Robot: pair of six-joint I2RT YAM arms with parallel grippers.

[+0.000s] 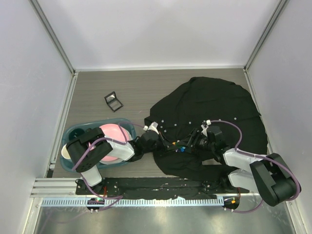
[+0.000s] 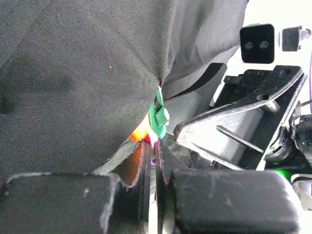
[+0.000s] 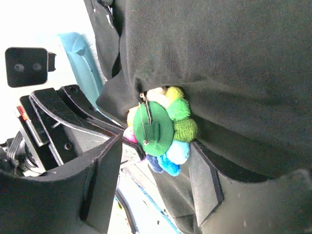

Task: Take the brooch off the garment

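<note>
Green felt and a thin metal pin form the back of the brooch point(image 3: 161, 129), ringed by yellow, green, blue and pink petals. It hangs pinned in a raised fold of the black garment point(image 1: 209, 105), at the shirt's near left part, close to the table's near edge. The left gripper point(image 2: 156, 161) comes in from the left, its jaws pressed nearly together on the brooch's edge. The right gripper point(image 3: 156, 146) meets it from the right, jaws spread wide with brooch and fold between them. Farther left on the wooden table point(image 1: 122, 87) sits a teal bin point(image 1: 78, 129), and beyond it a small black frame point(image 1: 113, 101).
</note>
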